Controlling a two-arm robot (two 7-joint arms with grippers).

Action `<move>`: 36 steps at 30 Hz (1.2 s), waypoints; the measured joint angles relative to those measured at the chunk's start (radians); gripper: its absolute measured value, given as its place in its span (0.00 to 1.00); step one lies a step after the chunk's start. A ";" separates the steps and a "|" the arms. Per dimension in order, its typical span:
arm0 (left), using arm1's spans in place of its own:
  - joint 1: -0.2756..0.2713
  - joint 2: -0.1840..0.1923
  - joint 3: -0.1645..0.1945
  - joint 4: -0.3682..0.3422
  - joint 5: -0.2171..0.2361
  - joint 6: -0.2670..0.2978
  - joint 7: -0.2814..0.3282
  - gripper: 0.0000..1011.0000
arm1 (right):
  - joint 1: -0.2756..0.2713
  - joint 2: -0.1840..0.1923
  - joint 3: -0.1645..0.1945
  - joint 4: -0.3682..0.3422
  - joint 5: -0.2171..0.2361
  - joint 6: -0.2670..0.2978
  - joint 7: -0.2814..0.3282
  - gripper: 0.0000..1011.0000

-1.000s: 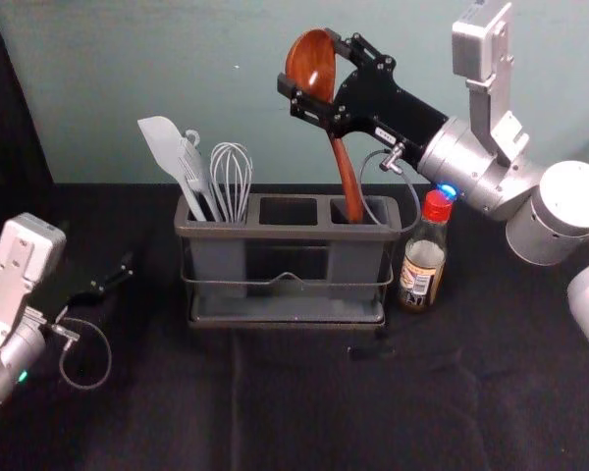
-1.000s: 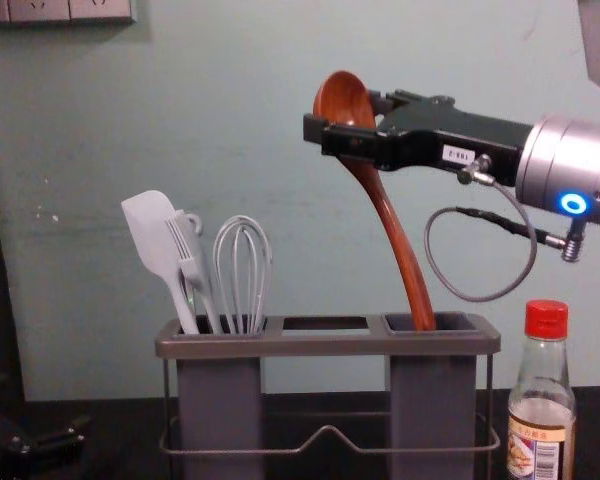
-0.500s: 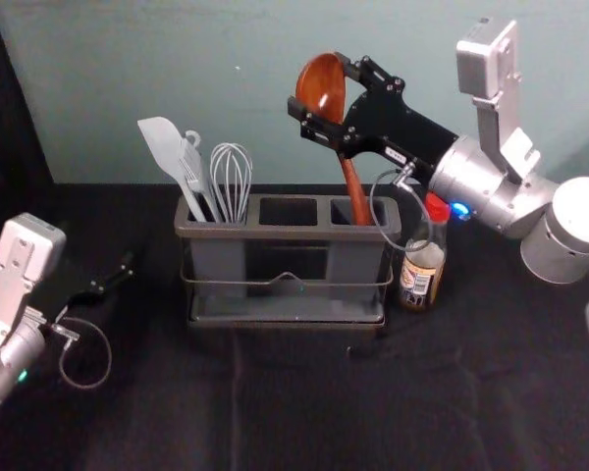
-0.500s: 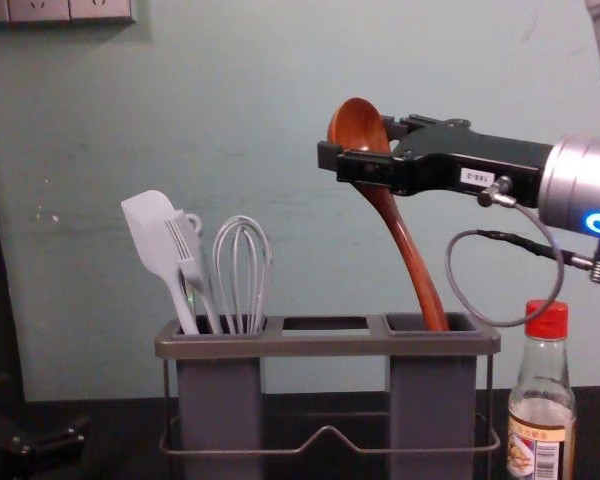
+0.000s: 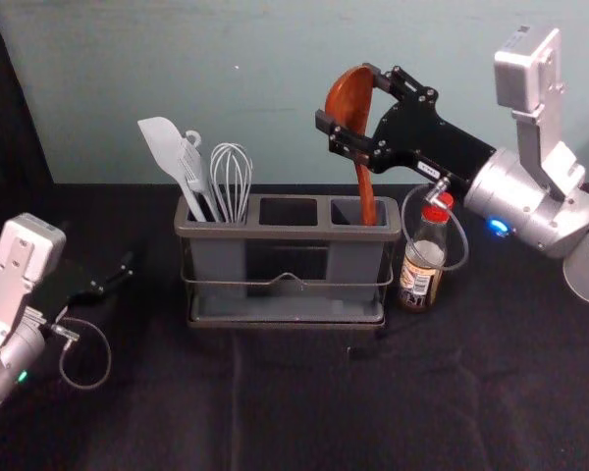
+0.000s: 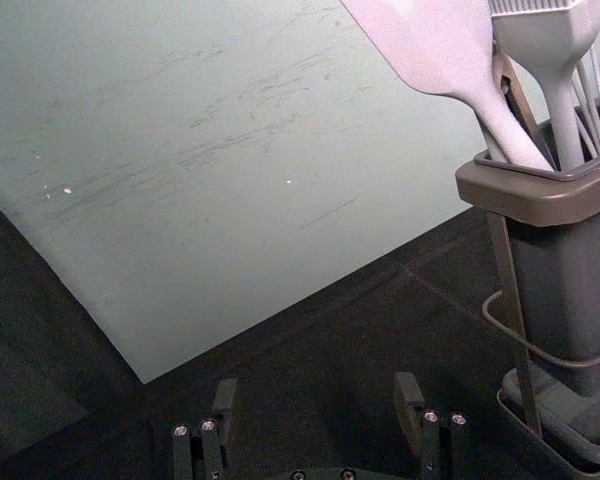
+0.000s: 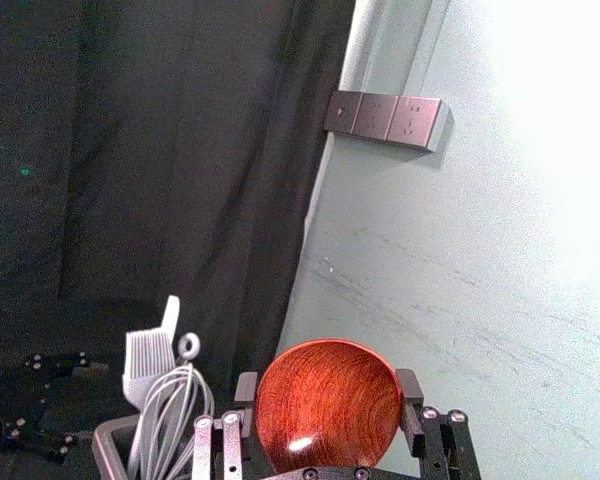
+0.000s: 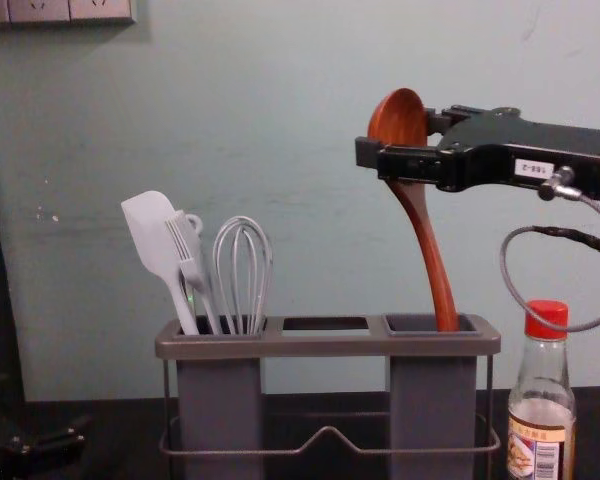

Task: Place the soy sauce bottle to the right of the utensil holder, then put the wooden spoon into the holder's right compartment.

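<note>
Spoon and right gripper have shifted toward the robot's right since the last frame, and the spoon hangs more upright now. Right gripper [image 8: 400,135] has its two fingers closed on opposite sides of the bowl; wooden spoon [image 8: 436,270] is above the holder [image 8: 325,346], handle end down inside the right compartment [image 8: 432,400]. Left gripper [image 6: 316,393] idles off the holder's left side, fingers wide, nothing between them. Soy sauce bottle [image 8: 546,440] stands upright just beside the holder on its right, so that half looks done. Handling guess: spoon is light and stiff, glossy finish probably slick, and a curved bowl gives the pads little flat to bite on, so it may twist if the handle rubs the wall. Bowl hold is fine for a drop-in; neck just under it would be the steadier spot. Bottle is glass, likely heavier and breakable, body is the place to grab if it needs a nudge; watch the cable loop [image 5: 461,235] near it. Can't tell: how deep the handle sits, since the front rim and wall hide its tip. Bottle's base is cut off in chest view, and its label is only partly readable
</note>
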 joint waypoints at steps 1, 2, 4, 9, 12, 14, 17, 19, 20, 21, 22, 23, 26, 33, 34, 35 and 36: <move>0.000 0.000 0.000 0.000 0.000 0.000 0.000 1.00 | -0.005 0.004 0.002 -0.007 0.000 0.002 -0.001 0.83; 0.000 0.000 0.000 0.000 0.000 0.000 0.000 1.00 | -0.009 0.008 0.004 -0.012 0.000 0.003 -0.002 0.83; 0.000 0.000 0.000 0.000 0.000 0.000 0.000 1.00 | -0.019 0.018 0.009 -0.025 0.001 0.008 -0.003 0.83; 0.000 0.000 0.000 0.000 0.000 0.000 0.000 1.00 | -0.039 0.033 0.017 -0.049 0.005 0.012 -0.004 0.83; 0.000 0.000 0.000 0.000 0.000 0.000 0.000 1.00 | -0.062 0.045 0.023 -0.077 0.004 0.014 -0.013 0.83; 0.000 0.000 0.000 0.000 0.000 0.000 0.000 1.00 | -0.073 0.050 0.027 -0.090 0.001 0.014 -0.018 0.83; 0.000 0.000 0.000 0.000 0.000 0.000 0.000 1.00 | -0.090 0.056 0.034 -0.110 -0.002 0.014 -0.026 0.83; 0.000 0.000 0.000 0.000 0.000 0.000 0.000 1.00 | -0.099 0.059 0.038 -0.120 -0.003 0.014 -0.028 0.83; 0.000 0.000 0.000 0.000 0.000 0.000 0.000 1.00 | -0.102 0.060 0.040 -0.123 -0.003 0.014 -0.029 0.83; 0.000 0.000 0.000 0.000 0.000 0.000 0.000 1.00 | -0.107 0.061 0.042 -0.126 -0.003 0.013 -0.031 0.83; 0.000 0.000 0.000 0.000 0.000 0.000 0.000 1.00 | -0.110 0.061 0.043 -0.126 -0.004 0.012 -0.033 0.83; 0.000 0.000 0.000 0.000 0.000 0.000 0.000 1.00 | -0.112 0.061 0.043 -0.126 -0.006 0.010 -0.034 0.83; 0.000 0.000 0.000 0.000 0.000 0.000 0.000 1.00 | -0.118 0.055 0.045 -0.117 -0.009 0.004 -0.036 0.83; 0.000 0.000 0.000 0.000 0.000 0.000 0.000 1.00 | -0.118 0.039 0.039 -0.077 -0.009 -0.002 -0.034 0.83; 0.000 0.000 0.000 0.000 0.000 0.000 0.000 1.00 | -0.118 0.036 0.036 -0.067 -0.010 -0.002 -0.033 0.83; 0.000 0.000 0.000 0.000 0.000 0.000 0.000 1.00 | -0.117 0.033 0.035 -0.062 -0.010 -0.002 -0.032 0.83; 0.000 0.000 0.000 0.000 0.000 0.000 0.000 1.00 | -0.117 0.030 0.032 -0.053 -0.010 -0.002 -0.029 0.83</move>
